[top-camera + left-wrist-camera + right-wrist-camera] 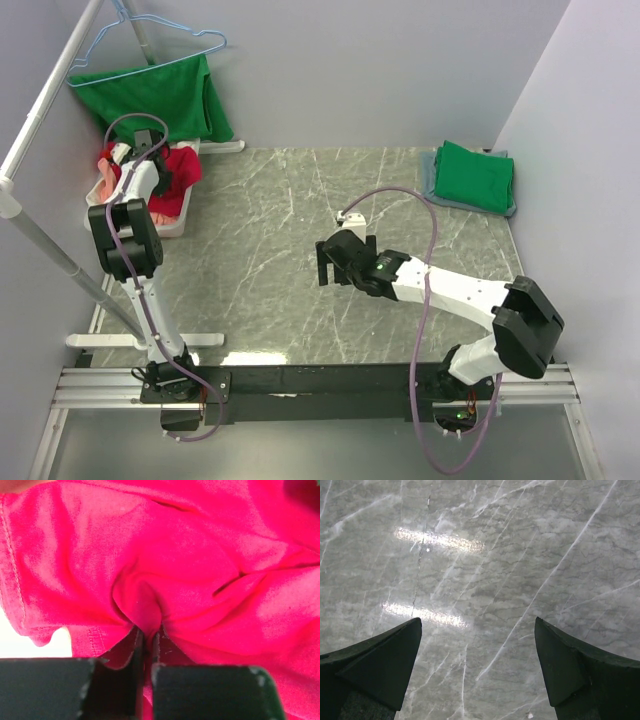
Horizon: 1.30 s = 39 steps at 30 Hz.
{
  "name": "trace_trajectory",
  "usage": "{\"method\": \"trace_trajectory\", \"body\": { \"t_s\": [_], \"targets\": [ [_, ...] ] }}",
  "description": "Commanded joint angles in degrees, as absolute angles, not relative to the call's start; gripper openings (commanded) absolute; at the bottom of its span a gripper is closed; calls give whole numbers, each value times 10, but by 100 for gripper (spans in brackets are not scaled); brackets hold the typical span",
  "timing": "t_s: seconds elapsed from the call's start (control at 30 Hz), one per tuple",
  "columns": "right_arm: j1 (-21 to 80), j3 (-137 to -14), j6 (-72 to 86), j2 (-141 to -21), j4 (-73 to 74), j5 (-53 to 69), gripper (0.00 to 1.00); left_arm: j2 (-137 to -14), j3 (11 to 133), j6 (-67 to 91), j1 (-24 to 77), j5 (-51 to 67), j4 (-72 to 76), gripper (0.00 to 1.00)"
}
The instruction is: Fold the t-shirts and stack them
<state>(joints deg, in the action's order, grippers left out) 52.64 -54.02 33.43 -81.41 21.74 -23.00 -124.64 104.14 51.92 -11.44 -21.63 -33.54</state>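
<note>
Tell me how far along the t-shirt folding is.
Done: a folded green t-shirt lies on a folded grey t-shirt at the far right corner. In hand: the left fingers are shut on the red t-shirt in the white bin. Left: folding and stacking it, plus the hanging green shirt.

Overhead; wrists close: L red tee (200,555), R table (485,545).

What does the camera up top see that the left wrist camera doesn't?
Only the top view shows the hanging green t-shirt, the folded green t-shirt on a grey t-shirt and the open right gripper over the marble table. Only the left wrist view shows the jaws pinched shut on a fold, plus a stitched hem. Both show the red t-shirt and the left gripper.
</note>
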Motion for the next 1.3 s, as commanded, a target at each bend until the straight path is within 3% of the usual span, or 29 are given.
{"method": "trace_trajectory", "body": {
  "t_s": [0.0,0.57,0.97,1.07,1.13,1.2,1.27],
  "targets": [
    [530,-570,343,-831,214,-232,100,-1201,1040,526,-107,-219,-363,4],
    [522,-582,380,-794,263,-322,100,-997,1045,488,50,-334,-382,1],
    [352,-541,397,-686,260,-262,100,-886,1074,401,242,-308,-323,1],
    [341,-541,389,-671,265,-261,100,-883,1089,396,261,-326,-333,8],
    [338,-538,390,-660,266,-262,100,-879,1081,392,264,-344,-330,23],
    [338,-531,389,-655,262,-256,100,-875,1070,389,265,-372,-330,46],
    [338,-526,391,-649,258,-251,100,-874,1063,385,265,-381,-331,48]
  ]
}}
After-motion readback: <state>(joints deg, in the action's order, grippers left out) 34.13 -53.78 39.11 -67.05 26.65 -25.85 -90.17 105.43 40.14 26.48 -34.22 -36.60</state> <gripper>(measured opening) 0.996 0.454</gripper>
